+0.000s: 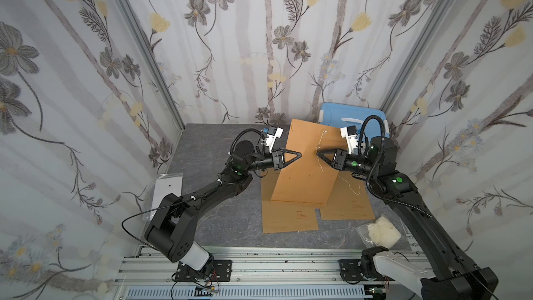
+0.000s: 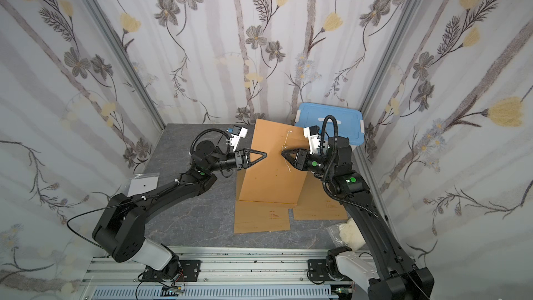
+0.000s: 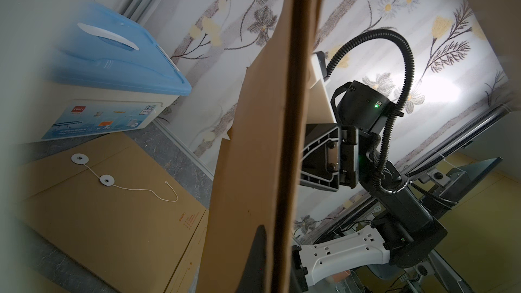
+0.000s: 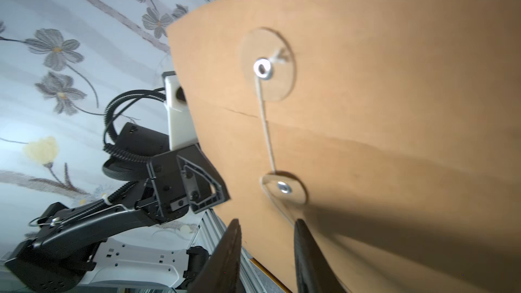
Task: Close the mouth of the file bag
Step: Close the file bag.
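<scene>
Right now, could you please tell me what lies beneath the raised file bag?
Two lie flat there: a nearer envelope and a right-hand envelope. The raised file bag hides their far parts.

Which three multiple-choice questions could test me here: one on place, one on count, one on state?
1. Where does the blue-lidded storage box stand?
A) in the table's far right corner
B) at the front left edge
C) upon the left arm

2. How many kraft file bags are visible?
A) one
B) three
C) five

3. What is the left tool doing?
A) hanging open
B) shut on a string
C) shut on the raised file bag

Answers: 1 A, it sits behind the raised bag where the walls meet; 2 B, one raised plus two flat file bags; 3 C, it pinches the bag's edge in the left wrist view.
</scene>
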You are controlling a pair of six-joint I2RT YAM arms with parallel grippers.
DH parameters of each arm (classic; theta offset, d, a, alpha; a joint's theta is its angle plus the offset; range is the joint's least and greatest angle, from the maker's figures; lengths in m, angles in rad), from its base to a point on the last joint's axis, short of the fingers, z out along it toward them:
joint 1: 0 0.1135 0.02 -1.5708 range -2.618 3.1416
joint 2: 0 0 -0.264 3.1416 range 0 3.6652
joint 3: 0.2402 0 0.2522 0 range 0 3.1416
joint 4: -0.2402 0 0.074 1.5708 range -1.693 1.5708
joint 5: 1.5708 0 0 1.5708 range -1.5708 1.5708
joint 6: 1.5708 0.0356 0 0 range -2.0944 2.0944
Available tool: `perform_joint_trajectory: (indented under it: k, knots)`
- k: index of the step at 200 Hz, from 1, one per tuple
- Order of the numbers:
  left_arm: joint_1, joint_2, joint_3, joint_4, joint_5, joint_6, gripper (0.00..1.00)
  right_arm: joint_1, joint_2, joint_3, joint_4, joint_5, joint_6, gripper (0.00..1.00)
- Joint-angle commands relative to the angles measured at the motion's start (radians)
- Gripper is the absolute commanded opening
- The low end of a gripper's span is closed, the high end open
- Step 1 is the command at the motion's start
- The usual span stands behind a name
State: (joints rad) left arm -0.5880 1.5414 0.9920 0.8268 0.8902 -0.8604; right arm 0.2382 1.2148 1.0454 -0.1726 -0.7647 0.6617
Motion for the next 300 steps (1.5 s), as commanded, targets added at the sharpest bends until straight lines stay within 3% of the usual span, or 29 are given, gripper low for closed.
perform_joint_trajectory:
  k: [1,31,55,93,201,239,275,300]
  knots:
    - [0.000,-0.002,0.015,0.028,-0.005,0.011,0.00,-0.002,-0.025,0.010,0.091,-0.061,0.009,0.34]
    - [0.000,0.004,0.024,0.032,0.000,0.005,0.00,0.005,-0.040,0.080,-0.099,0.150,-0.107,0.27]
    - [0.000,0.005,0.030,0.035,0.002,0.002,0.00,0.036,-0.028,0.107,-0.116,0.208,-0.138,0.22]
    - [-0.001,0.011,0.031,0.059,0.008,-0.015,0.00,0.066,0.020,0.137,-0.102,0.203,-0.148,0.16]
    - [-0.002,0.025,0.020,0.106,0.018,-0.043,0.00,0.087,0.073,0.133,-0.079,0.235,-0.161,0.13]
    - [-0.002,0.024,0.015,0.113,0.017,-0.045,0.00,0.087,0.093,0.123,-0.069,0.212,-0.150,0.12]
    - [-0.001,0.024,0.013,0.116,0.015,-0.044,0.00,0.089,0.109,0.069,0.042,0.105,-0.096,0.12]
    - [-0.002,0.017,0.006,0.114,0.015,-0.042,0.00,0.074,0.080,0.013,0.058,0.119,-0.077,0.12]
